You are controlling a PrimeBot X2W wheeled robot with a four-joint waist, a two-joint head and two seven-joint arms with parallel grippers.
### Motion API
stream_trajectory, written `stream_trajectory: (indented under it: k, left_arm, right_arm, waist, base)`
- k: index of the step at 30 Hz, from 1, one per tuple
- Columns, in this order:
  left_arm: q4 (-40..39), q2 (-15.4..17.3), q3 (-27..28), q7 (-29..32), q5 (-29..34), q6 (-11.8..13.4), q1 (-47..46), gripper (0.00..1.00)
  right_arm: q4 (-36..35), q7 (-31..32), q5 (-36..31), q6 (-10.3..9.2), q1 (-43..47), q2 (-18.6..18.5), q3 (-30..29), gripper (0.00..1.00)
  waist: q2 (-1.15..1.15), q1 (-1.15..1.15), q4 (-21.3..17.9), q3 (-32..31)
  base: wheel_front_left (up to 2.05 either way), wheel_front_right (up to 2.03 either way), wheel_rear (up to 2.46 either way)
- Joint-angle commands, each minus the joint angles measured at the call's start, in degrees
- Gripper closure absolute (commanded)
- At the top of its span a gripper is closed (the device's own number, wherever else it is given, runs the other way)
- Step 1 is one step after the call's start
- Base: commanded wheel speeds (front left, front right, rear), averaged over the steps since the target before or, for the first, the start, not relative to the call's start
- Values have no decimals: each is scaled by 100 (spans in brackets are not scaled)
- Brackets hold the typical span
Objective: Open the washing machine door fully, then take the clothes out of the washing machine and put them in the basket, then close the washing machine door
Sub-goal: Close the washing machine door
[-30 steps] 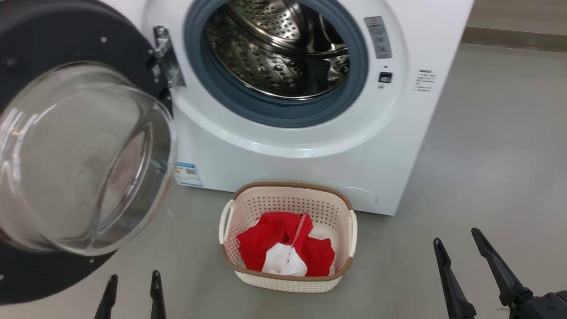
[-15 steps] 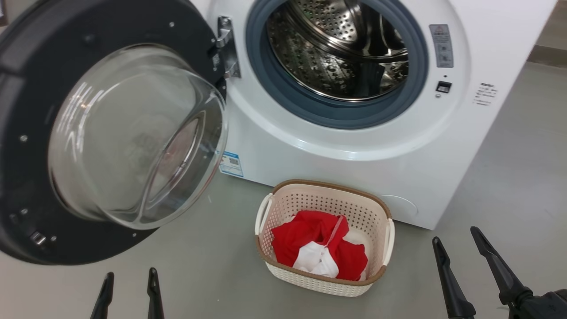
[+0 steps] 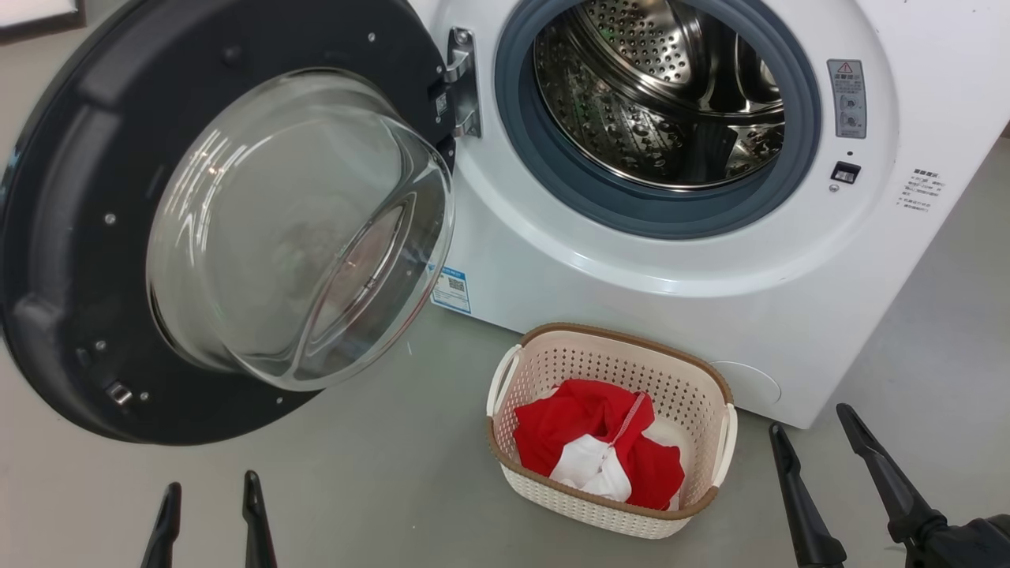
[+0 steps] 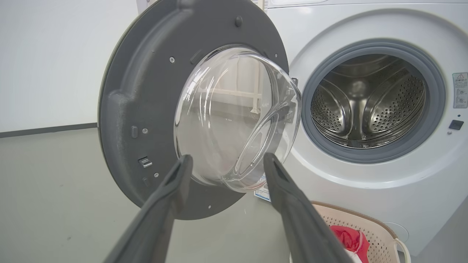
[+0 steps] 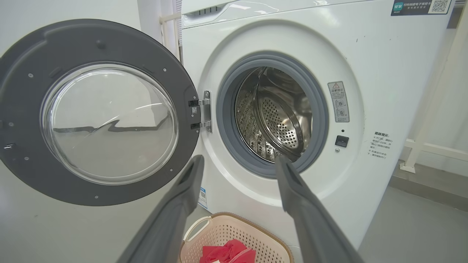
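The washing machine door (image 3: 71,197) hangs wide open at the left of the white washing machine (image 3: 631,268), its glass bowl bulging toward me. The steel drum (image 3: 671,95) looks bare inside. On the floor before the machine stands the basket (image 3: 623,335) with the red and white clothes (image 3: 584,426) in it. My left gripper (image 3: 211,483) is open low at the left, below the door, and its wrist view has the door (image 4: 139,91) ahead of the left gripper (image 4: 227,156). My right gripper (image 3: 811,420) is open to the right of the basket, holding nothing.
Grey floor (image 3: 379,473) lies between the door and the basket. The door's hinge (image 3: 464,83) sits at the drum opening's left edge. In the right wrist view, a white rail (image 5: 431,146) runs along the wall to the machine's right.
The head camera has turned left, so the machine, door and basket have slid right in its picture. Both grippers stay open and low; the clothes lie unchanged in the basket.
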Motion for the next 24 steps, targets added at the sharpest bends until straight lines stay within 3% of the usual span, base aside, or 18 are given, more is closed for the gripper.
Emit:
stream_trajectory:
  k: [1,3,4,5,6,13,18,24]
  left_arm:
    - [-160,108,242,-9,-32,57,-118,0]
    - [-163,116,250,-7,-34,67,-106,0]
    - [-163,120,253,-6,-36,71,-99,21]
    - [-165,119,257,-3,-44,74,-93,67]
    - [-165,114,261,1,-58,77,-89,100]
    - [-245,138,459,-90,-54,130,-175,100]
    - [-452,118,913,-209,-163,116,-466,100]
    - [-498,-57,1466,-270,-485,-91,-938,100]
  right_arm:
    - [-163,11,-69,29,-155,-97,143,0]
    - [-166,15,-73,29,-160,-97,151,0]
    - [-167,17,-73,29,-161,-97,155,0]
    - [-167,17,-74,29,-163,-97,156,0]
    - [-166,18,-76,29,-164,-97,158,0]
    - [-189,48,-93,29,-157,-97,147,0]
    - [-218,104,-112,29,-184,-97,131,0]
    - [-279,174,-152,29,-208,-97,137,0]
  waist:
    - [0,0,14,6]
    - [0,0,19,13]
    - [0,0,19,18]
    - [0,0,17,25]
    - [0,0,14,32]
    - [0,0,-38,75]
    - [0,0,-65,170]
    - [0,0,-82,243]
  base:
    - [0,0,0]
    - [0,0,0]
    - [0,0,0]
    - [0,0,0]
    - [0,0,0]
    - [0,0,0]
    - [0,0,0]
    - [0,0,0]
